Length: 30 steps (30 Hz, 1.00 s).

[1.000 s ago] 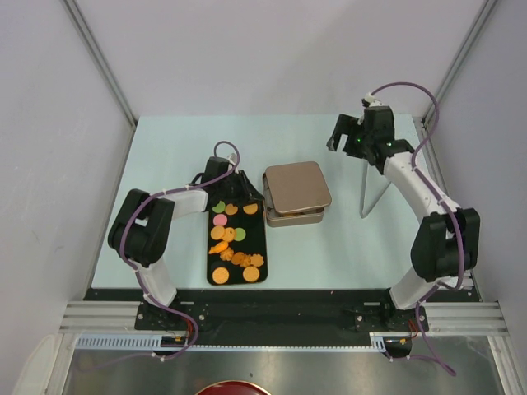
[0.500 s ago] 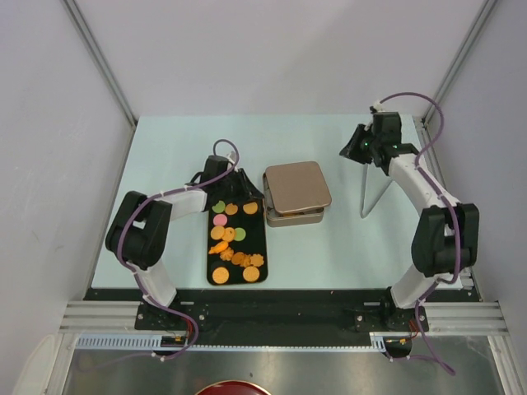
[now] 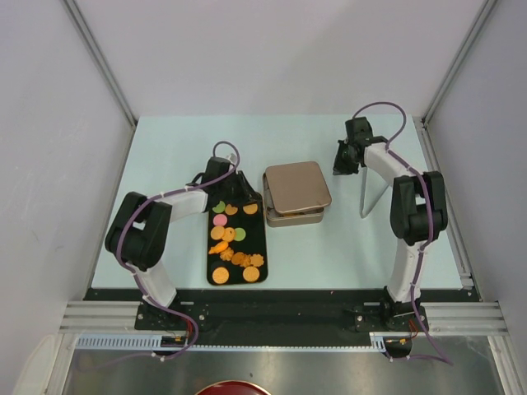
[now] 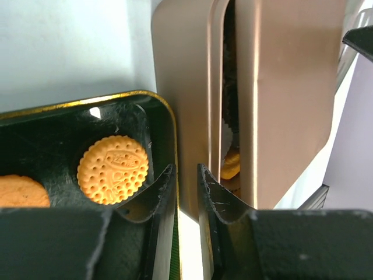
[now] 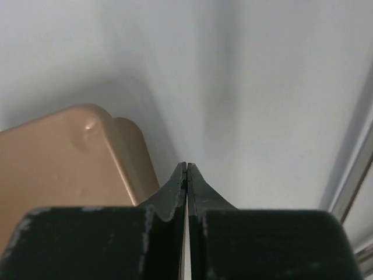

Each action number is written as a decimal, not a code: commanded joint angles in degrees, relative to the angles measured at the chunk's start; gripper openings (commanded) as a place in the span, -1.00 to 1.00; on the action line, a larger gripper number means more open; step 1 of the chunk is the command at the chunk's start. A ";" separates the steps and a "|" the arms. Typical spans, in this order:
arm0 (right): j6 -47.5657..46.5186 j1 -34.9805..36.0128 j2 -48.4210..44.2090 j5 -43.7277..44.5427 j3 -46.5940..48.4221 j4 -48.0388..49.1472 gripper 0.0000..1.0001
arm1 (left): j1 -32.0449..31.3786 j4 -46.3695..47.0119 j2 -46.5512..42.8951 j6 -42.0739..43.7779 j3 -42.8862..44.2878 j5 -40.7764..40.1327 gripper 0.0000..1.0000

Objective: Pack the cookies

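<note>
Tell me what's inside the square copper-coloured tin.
Through the gap under its offset copper-coloured lid, the square copper-coloured tin shows an orange cookie and white crinkled paper. The lid covers everything else inside.

Cookies (image 3: 219, 233) are mostly orange, with green and pink ones, on a black, gold-rimmed tray (image 3: 256, 226). The tin (image 3: 296, 187) is bronze; the table (image 3: 165, 148) pale blue-green.

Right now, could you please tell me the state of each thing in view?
lid: askew on the tin, leaving a gap.
tin: partly uncovered.
cookies: mostly lying on the black tray; at least one inside the tin.
left end effector: fingers slightly apart at the tray's rim; grip unclear.
right end effector: shut, empty.
</note>
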 commanded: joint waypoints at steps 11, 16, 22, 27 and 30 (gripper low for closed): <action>-2.14 5.56 4.19 3.19 4.87 -3.40 -1.00 | -1.25 -1.51 1.49 1.57 3.02 -1.04 -0.52; -1.70 6.35 2.35 3.46 2.23 -2.61 -1.00 | -1.69 -1.51 1.40 1.58 3.11 -0.95 -0.52; -1.79 7.40 -0.20 3.90 0.21 -2.96 -1.00 | -2.21 -1.43 1.22 1.58 2.94 -1.13 -0.52; -1.44 8.81 -2.75 6.10 -0.49 -3.49 -1.00 | -2.48 -1.51 0.87 1.49 2.85 -1.39 -0.52; -0.83 8.73 -4.33 7.59 -0.41 -4.01 -1.00 | -2.48 -2.04 0.61 2.01 2.85 -1.57 -0.52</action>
